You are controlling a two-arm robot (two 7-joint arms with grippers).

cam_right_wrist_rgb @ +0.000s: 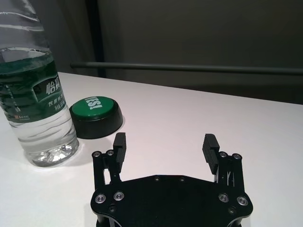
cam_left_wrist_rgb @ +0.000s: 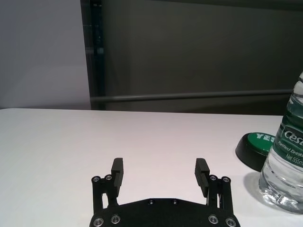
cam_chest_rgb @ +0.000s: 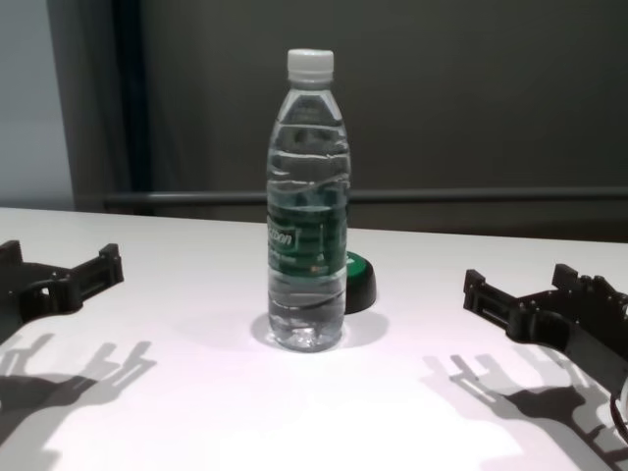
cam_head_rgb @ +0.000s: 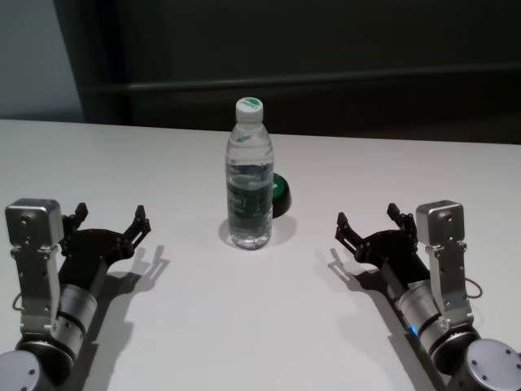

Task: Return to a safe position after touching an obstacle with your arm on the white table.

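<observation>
Both grippers' jaws gape wide, empty, clear of bottle (cam_head_rgb: 249,175)

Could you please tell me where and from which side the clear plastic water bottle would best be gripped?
Probably at the dark green label band of the upright clear plastic water bottle, where the body is straight. Come in level from the near side; the low black puck with a green top sits just behind it.

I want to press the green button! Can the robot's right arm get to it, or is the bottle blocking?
Probably yes. The green button sits behind the water bottle, toward the robot's right, and the open right gripper has bare white table between it and the button. The left gripper rests far off.
</observation>
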